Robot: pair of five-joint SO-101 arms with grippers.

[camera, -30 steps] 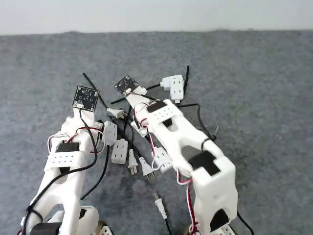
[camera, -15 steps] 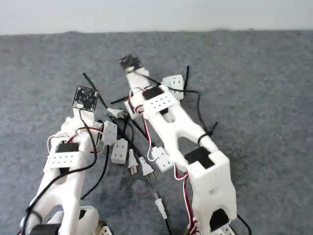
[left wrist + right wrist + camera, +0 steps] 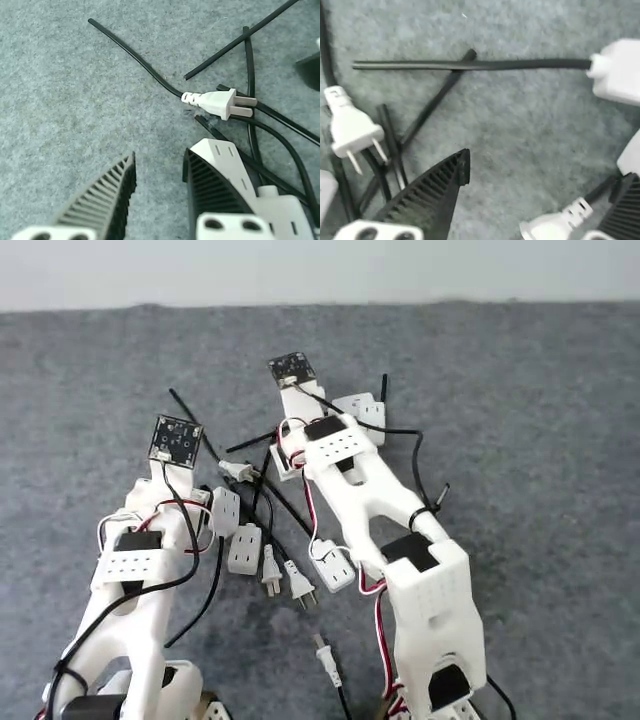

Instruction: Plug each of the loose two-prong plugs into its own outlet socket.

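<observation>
Grey carpet-like surface (image 3: 560, 490) under a pale wall, with the cords tangled between my two arms. The left arm (image 3: 135, 560) sits low at the tangle's near-left edge. Its jaws are spread and hold nothing. I read that as lined up for the white plug (image 3: 217, 102), which lies flat just ahead of the jaw tips, prongs pointing away from its black cord. A socket block (image 3: 225, 155) lies just beside the fixed jaw, so a partner for that plug is near.

The right arm (image 3: 370, 500) stretches across the middle toward the far socket block (image 3: 360, 410). Its jaws are also spread and hold nothing, over a white plug and its cord between that block (image 3: 620, 70) and a prong-down plug (image 3: 350, 125). I judge this plug to be the one in front of the left arm, though I cannot be certain.

From above I get the layout the wrist cameras miss. Two loose plugs (image 3: 285, 580) lie side by side near the arm bases and a fourth plug (image 3: 325, 658) lies nearer still. There are two more sockets, one (image 3: 244, 548) by the left arm and one (image 3: 335, 565) against the right. Nothing looks mated yet. The wrist views add the jaw opening and which way the prongs face.
</observation>
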